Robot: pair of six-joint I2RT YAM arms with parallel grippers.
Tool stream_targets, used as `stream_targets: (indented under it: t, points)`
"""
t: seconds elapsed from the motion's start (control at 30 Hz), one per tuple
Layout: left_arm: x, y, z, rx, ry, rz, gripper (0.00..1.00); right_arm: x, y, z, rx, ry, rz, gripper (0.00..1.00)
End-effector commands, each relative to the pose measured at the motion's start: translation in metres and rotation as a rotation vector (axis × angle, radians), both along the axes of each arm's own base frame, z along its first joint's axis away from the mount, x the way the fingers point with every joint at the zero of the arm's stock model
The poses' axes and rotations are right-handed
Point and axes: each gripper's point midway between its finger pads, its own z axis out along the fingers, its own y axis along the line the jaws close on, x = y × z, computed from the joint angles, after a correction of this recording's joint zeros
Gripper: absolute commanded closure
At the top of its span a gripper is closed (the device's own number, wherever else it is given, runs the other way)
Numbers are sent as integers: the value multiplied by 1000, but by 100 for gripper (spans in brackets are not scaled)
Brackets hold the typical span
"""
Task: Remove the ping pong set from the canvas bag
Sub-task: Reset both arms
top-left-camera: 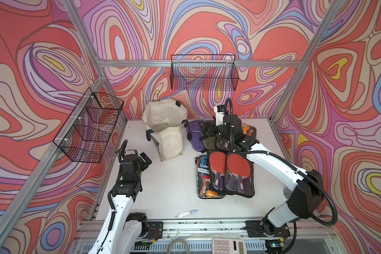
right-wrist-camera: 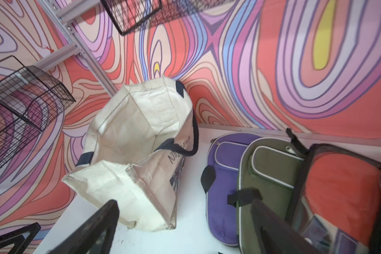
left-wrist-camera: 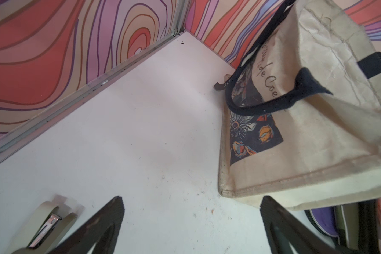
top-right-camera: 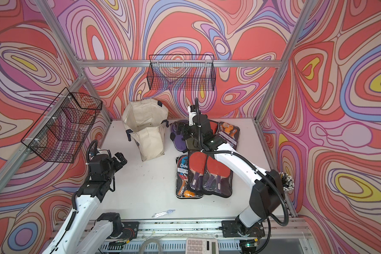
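The cream canvas bag (top-left-camera: 165,132) (top-right-camera: 145,132) stands at the back of the table with its mouth open, and only bare lining shows inside (right-wrist-camera: 136,132). Several ping pong sets lie to its right. A clear case with two red paddles (top-left-camera: 229,173) (top-right-camera: 209,173) is in front. Purple (right-wrist-camera: 222,198) and olive (right-wrist-camera: 266,176) cases are behind it. My right gripper (top-left-camera: 206,132) (right-wrist-camera: 185,206) hangs open and holds nothing, above the purple and olive cases. My left gripper (top-left-camera: 146,161) (left-wrist-camera: 191,200) is open over bare table, left of the bag (left-wrist-camera: 306,132).
Black wire baskets hang on the back wall (top-left-camera: 204,72) and the left wall (top-left-camera: 90,127). A small silvery scrap (top-left-camera: 186,213) lies near the table's front edge. A calculator (top-left-camera: 228,245) sits below the front rail.
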Motion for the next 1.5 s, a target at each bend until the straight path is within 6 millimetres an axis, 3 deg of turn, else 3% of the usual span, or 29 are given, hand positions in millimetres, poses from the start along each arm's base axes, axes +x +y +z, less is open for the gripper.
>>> stream_targets:
  t: [0.0, 0.17, 0.2, 0.37, 0.53, 0.77, 1.23, 1.47]
  points:
    - [9, 12, 5, 71, -42, 47, 0, -6, -31, -12, -77, -11, -95, 2]
    - [19, 13, -6, 137, -26, 54, 0, -19, -79, -35, -106, 16, -222, 2]
    - [16, 13, -22, 164, 9, 49, 0, -22, -88, -39, -110, 23, -249, 2]
    - [22, 13, -39, 241, -16, 63, 0, -38, -127, -70, -134, 52, -344, 2]
    - [26, 23, -35, 325, -27, 104, 0, -44, -157, -103, -133, 111, -402, 2]
    - [31, 34, -47, 434, -23, 144, 0, -43, -182, -121, -176, 120, -476, 2]
    - [55, 33, -63, 499, -58, 107, 0, -30, -231, -163, -265, 125, -665, 2]
    - [66, 27, -66, 512, -33, 58, 0, -30, -256, -170, -345, 73, -766, 2]
